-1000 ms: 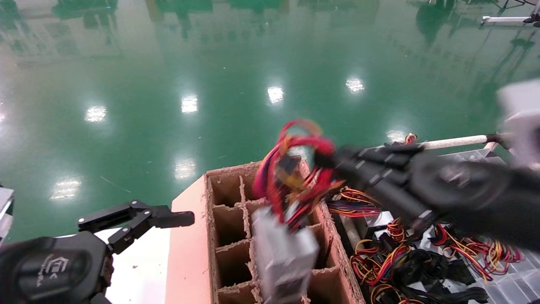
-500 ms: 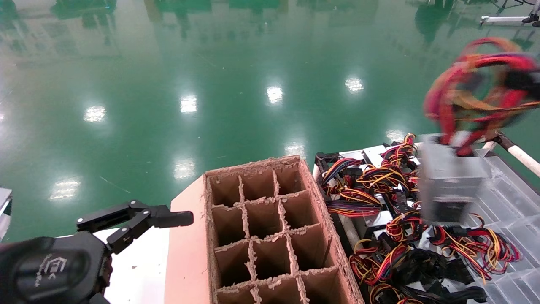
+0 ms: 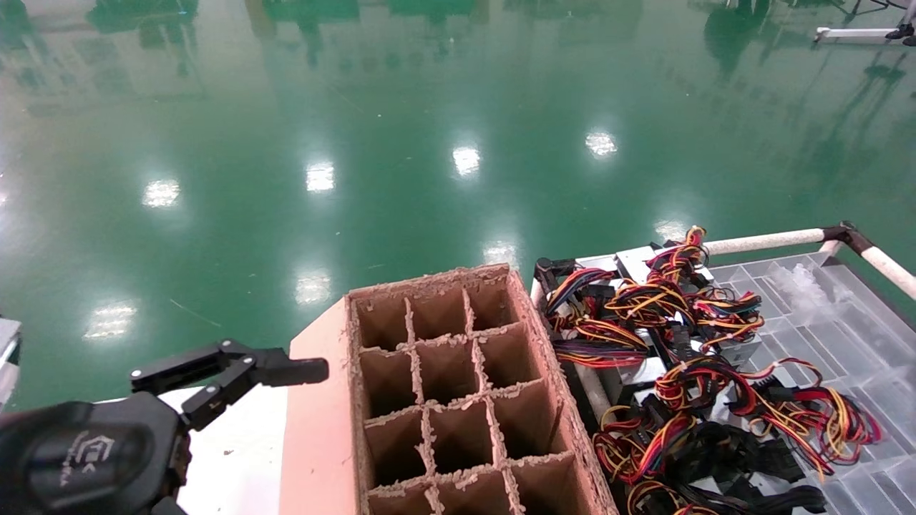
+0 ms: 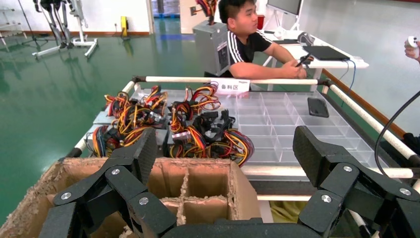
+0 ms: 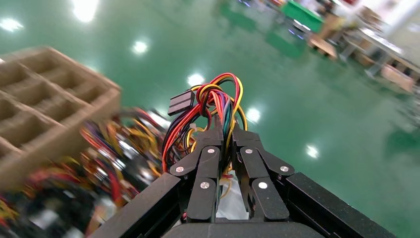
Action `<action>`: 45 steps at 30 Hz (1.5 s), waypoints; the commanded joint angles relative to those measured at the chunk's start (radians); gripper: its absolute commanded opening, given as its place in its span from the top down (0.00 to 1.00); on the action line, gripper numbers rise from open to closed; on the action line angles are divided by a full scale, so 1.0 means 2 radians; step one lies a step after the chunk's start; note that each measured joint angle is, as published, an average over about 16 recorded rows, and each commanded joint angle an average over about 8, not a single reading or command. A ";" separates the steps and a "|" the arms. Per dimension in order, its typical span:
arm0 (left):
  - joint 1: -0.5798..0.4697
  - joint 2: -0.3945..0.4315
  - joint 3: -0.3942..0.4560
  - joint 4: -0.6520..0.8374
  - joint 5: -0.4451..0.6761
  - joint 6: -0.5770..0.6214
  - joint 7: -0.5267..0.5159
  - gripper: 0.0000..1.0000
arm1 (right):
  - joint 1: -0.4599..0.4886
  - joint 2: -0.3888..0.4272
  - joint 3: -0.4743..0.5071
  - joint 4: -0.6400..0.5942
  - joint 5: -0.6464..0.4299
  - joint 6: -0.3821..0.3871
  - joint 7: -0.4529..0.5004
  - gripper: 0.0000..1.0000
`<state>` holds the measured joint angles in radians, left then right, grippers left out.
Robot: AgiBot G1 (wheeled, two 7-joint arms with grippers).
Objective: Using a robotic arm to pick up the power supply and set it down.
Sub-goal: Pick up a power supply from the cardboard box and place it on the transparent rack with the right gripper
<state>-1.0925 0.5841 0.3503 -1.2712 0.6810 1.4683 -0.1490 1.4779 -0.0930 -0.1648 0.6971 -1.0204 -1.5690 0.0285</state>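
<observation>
My right gripper (image 5: 224, 144) was clamped on the cable bundle (image 5: 208, 111) of a power supply, fingers pinched tight with the red, yellow and black wires sticking up between them. That arm was out of the head view, so I had the unit carried well off to my right. I could see the metal body in the left wrist view, and in the right one just a pale bit under my fingers that was probably it.

So the pickup was done and the set-down wasn't. I'd guess I was roughly halfway, with the whole placing part left.

My left gripper (image 3: 229, 375) sat parked low on my left, beside the cardboard crate (image 3: 458, 400), with its fingers spread wide and nothing in them.

None of the crate's cells showed anything inside. Just to its right was the clear tray (image 3: 837, 307) with the white rail, and the crate-side part of it was piled with more power supplies (image 3: 687, 357) and tangled wires. The far side of the tray was bare plastic.

What could've got in the way: those loose wires, which looked easy to snag, and the crate's thin ragged dividers if the unit was meant for a cell. In the left wrist view a guy (image 4: 252, 47) was leaning on a table behind the tray, well clear of me.
</observation>
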 commanded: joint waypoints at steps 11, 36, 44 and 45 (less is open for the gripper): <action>0.000 0.000 0.000 0.000 0.000 0.000 0.000 0.00 | -0.012 0.036 -0.030 -0.059 -0.057 -0.002 -0.049 1.00; 0.000 0.000 0.000 0.000 0.000 0.000 0.000 0.00 | -0.076 -0.027 -0.122 -0.049 0.001 -0.010 -0.049 1.00; 0.000 0.000 0.000 0.000 0.000 0.000 0.000 0.00 | -0.081 -0.043 -0.158 -0.034 0.014 -0.011 -0.043 1.00; 0.000 0.000 0.000 0.000 0.000 0.000 0.000 0.00 | -0.081 -0.042 -0.163 -0.033 0.017 -0.011 -0.043 1.00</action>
<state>-1.0927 0.5838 0.3510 -1.2712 0.6805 1.4681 -0.1486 1.3145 -0.1656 -0.4886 0.6288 -0.9845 -1.5915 -0.0574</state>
